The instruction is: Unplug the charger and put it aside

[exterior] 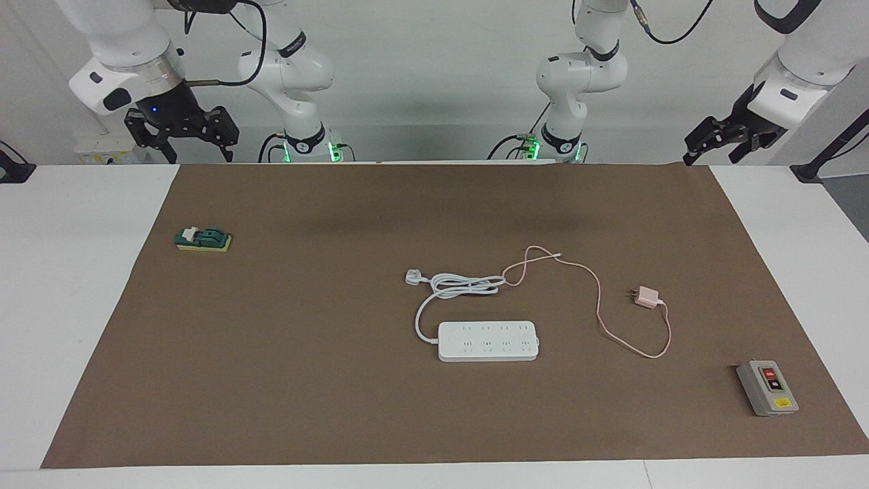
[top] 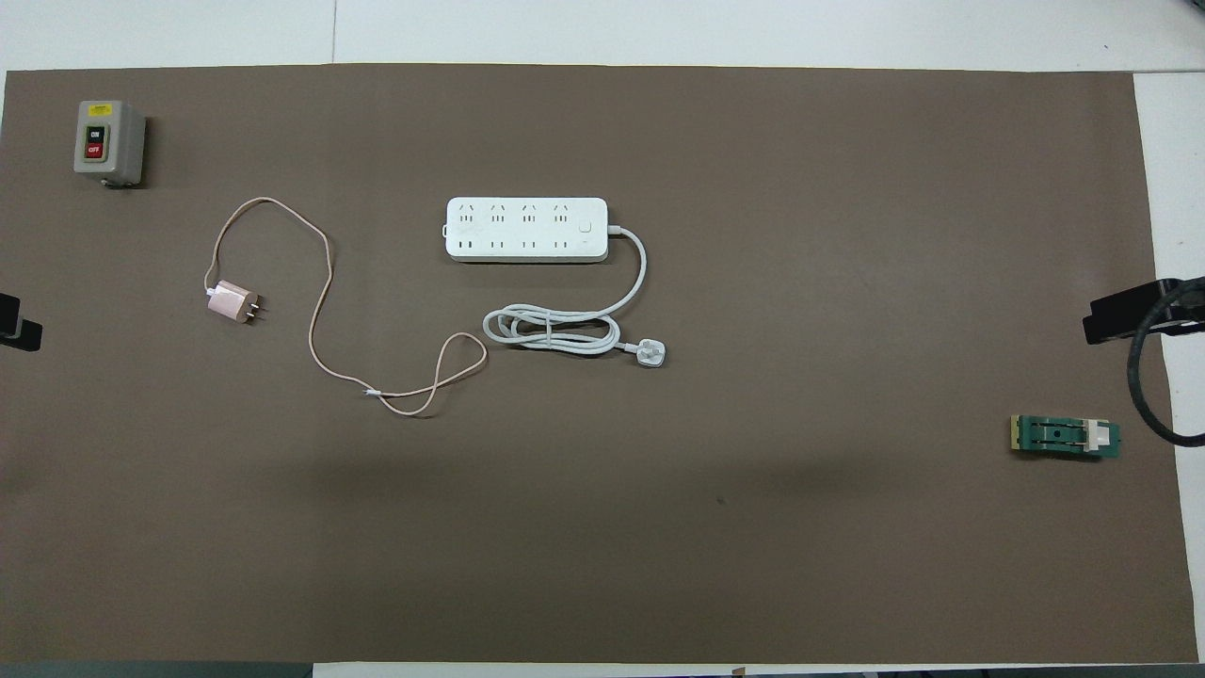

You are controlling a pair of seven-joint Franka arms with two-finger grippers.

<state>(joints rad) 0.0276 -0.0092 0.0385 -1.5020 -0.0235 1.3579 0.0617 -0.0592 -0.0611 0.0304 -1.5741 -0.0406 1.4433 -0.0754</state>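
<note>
The pale-pink charger (exterior: 647, 297) lies on its side on the brown mat, apart from the white power strip (exterior: 487, 341), toward the left arm's end and slightly nearer to the robots. It also shows in the overhead view (top: 231, 303). Its prongs are bare and point toward the strip's side. Its thin pink cable (top: 320, 311) loops across the mat to the strip's coiled white cord (top: 551, 331). Nothing is plugged into the strip (top: 527, 229). My left gripper (exterior: 719, 142) hangs open and empty above the table's edge at the left arm's end. My right gripper (exterior: 183, 132) hangs open and empty at the right arm's end.
A grey switch box (exterior: 767, 388) with red and black buttons stands at the left arm's end, farther from the robots than the charger. A green clamp-like part (exterior: 204, 239) on a yellow base lies toward the right arm's end. The white plug (exterior: 413, 276) rests beside the coiled cord.
</note>
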